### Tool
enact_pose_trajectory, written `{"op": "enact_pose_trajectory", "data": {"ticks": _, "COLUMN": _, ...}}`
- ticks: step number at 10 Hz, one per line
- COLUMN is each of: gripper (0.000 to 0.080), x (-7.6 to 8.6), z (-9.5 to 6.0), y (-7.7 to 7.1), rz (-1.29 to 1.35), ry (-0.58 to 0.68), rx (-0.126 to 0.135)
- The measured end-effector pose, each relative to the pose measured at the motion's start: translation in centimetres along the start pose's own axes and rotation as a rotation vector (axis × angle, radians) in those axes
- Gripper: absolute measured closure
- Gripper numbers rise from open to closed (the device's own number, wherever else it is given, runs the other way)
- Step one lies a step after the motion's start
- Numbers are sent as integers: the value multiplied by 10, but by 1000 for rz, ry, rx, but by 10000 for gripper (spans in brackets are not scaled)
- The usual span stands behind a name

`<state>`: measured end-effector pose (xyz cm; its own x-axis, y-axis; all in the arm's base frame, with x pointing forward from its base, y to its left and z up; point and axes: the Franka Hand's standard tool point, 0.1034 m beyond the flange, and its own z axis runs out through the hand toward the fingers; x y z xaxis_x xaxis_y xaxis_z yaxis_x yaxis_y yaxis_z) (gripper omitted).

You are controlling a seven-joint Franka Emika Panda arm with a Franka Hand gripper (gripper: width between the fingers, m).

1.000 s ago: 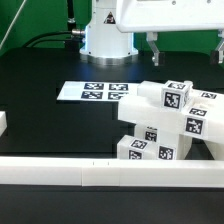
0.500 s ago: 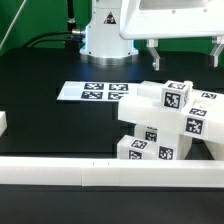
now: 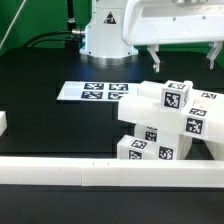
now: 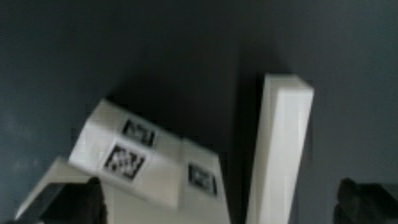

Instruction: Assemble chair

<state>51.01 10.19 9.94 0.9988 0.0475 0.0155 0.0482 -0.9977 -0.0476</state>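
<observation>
Gripper (image 3: 183,57): lower than a second ago, now nearer the chair (image 3: 165,125); jaws wide apart, nothing held; chair: stacked white tagged blocks at the exterior view's right, just behind the long rail (image 3: 110,172); step, judged: approach for a grasp or push; next move calls for alignment over the top block; marker board (image 3: 93,92) well apart, no obstruction.

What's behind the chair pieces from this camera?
The marker board lies flat behind the chair, the open gripper above. The table directly behind the stack is hidden.
</observation>
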Motion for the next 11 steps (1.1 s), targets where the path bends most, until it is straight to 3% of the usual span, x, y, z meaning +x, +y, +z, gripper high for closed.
{"op": "enact_pose_trajectory", "data": {"ticks": 4, "gripper": 151, "x": 1, "z": 1, "y": 0, "rz": 17, "ry": 14, "rx": 5}}
{"op": "enact_pose_trajectory", "data": {"ticks": 5, "gripper": 151, "x": -12, "z": 13, "y": -1, "rz": 65, "ry": 26, "rx": 23}}
{"op": "enact_pose_trajectory", "data": {"ticks": 6, "gripper": 151, "x": -29, "z": 24, "y": -6, "rz": 72, "ry": 8, "rx": 20}}
{"op": "enact_pose_trajectory", "data": {"ticks": 11, "gripper": 151, "x": -31, "z": 27, "y": -8, "rz": 76, "ry": 9, "rx": 20}}
